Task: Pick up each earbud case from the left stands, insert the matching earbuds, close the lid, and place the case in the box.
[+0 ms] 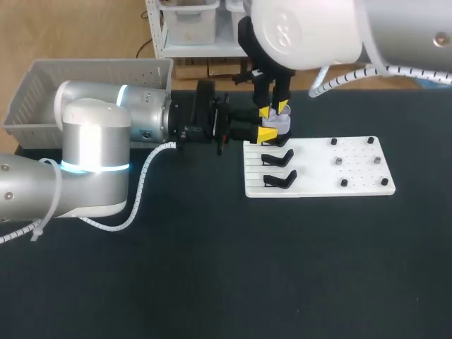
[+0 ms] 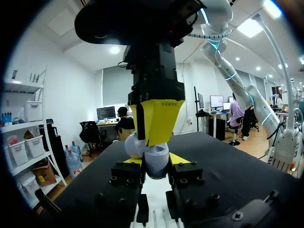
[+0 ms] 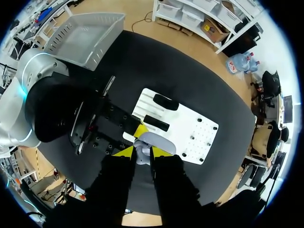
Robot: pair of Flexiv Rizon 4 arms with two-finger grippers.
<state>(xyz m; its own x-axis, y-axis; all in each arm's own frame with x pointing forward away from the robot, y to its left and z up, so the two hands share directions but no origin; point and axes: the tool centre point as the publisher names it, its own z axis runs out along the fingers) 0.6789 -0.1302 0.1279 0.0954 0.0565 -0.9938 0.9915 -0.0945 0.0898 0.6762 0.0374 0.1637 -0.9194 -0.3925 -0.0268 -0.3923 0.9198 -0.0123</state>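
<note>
A pale lavender earbud case [image 1: 282,124] hangs just above the back left corner of the white board [image 1: 353,185]. My left gripper [image 1: 267,133] reaches in level from the left and is shut on the case body [image 2: 156,164] between its yellow tips. My right gripper [image 1: 273,109] comes straight down from above, its fingers opening around the upper part of the case [image 3: 143,153], with the rounded lid [image 3: 155,141] just ahead of them. Black angled stands sit at the board's left. Small earbuds [image 1: 339,161] sit on pegs at the board's right.
A grey plastic box [image 1: 85,81] stands at the table's back left, behind my left arm [image 1: 95,152]. A white cable [image 1: 141,191] loops off that arm above the black tabletop [image 1: 247,275].
</note>
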